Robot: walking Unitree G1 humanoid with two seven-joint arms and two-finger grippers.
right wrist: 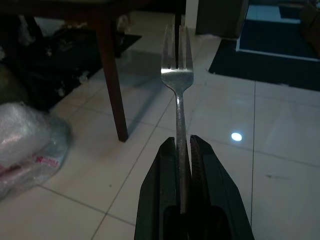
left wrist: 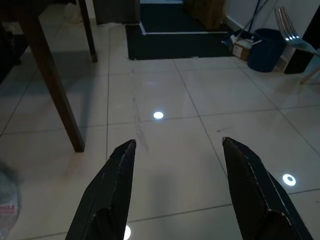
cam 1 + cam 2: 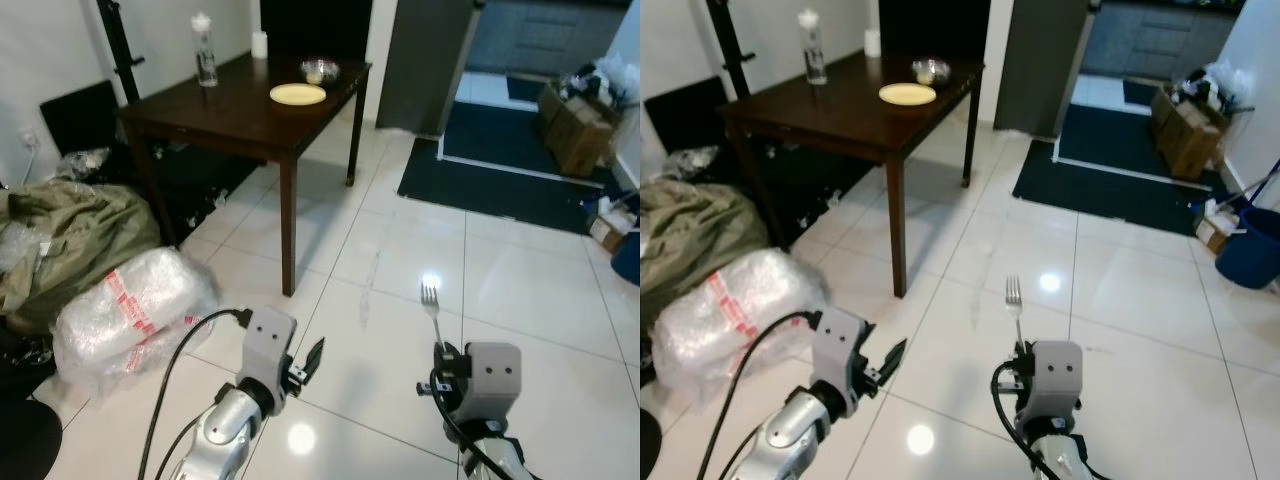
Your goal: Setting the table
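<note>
I am standing off from the dark brown wooden table (image 3: 240,110), on glossy white floor tiles (image 3: 400,260). My right gripper (image 1: 182,150) is raised in front of me over the floor, its two black fingers pressed together on the handle of a silver metal fork (image 1: 177,75). The fork sticks out level from the fingertips, tines foremost and pointing roughly towards the table. My left gripper (image 2: 179,165) hangs level beside it over the tiles, fingers spread wide apart and holding nothing.

On the table I note a pale yellow round plate (image 3: 298,94) near the right edge, towards the far right corner. A small glass bowl (image 3: 320,70) sits just beyond it, at that corner. A clear plastic bottle with a white cap (image 3: 205,50) stands at the far left edge, and a white cylindrical object (image 3: 259,44) stands at the far edge between bottle and bowl.

Left of me on the floor lie a bubble-wrapped bundle with red printing (image 3: 135,305) and an olive green heap of fabric (image 3: 65,235). A dark mat (image 3: 500,180) lies beyond the table's right side.
</note>
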